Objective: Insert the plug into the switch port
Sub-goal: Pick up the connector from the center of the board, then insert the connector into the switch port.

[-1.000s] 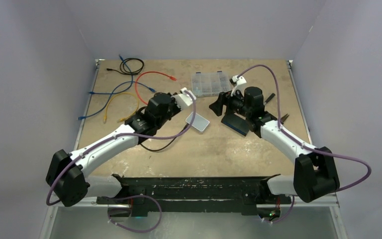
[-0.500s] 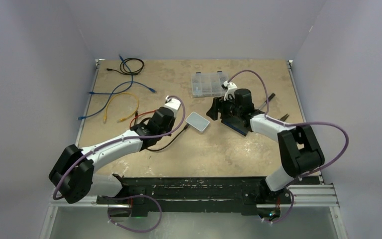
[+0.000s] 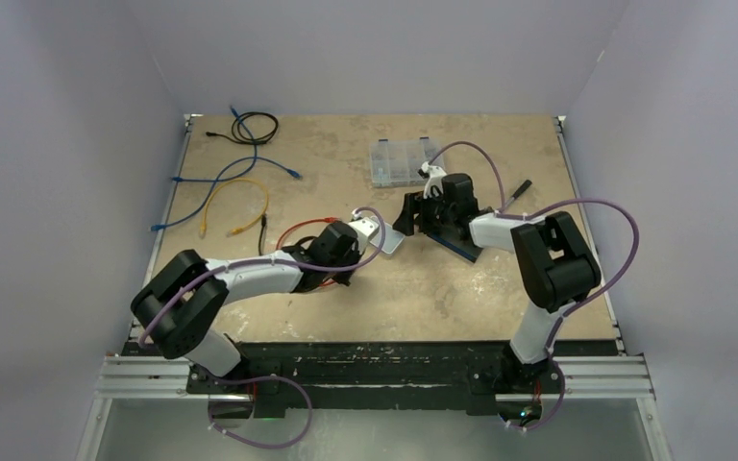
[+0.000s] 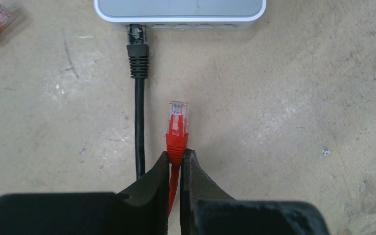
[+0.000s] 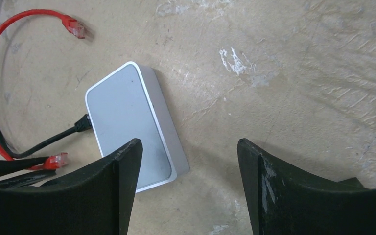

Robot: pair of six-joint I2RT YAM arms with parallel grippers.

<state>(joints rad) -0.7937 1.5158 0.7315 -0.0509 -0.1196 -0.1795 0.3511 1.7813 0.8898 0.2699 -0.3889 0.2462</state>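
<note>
Right end effector (image 5: 187,147) hangs spread over the switch (image 5: 127,122) on the surface (image 5: 298,58), likely to steady it; left end effector (image 4: 175,157) pinches the red plug (image 4: 177,117) by its boot, tip aimed at a free port (image 4: 176,26) beside the seated black cable (image 4: 138,58), not yet touching.

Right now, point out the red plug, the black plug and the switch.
red plug (image 4: 177,125), left wrist view, on the connector body ahead of the fingers.
black plug (image 4: 138,61), left wrist view, on the ribbed boot.
switch (image 5: 127,112), right wrist view, on the grey top face.
</note>
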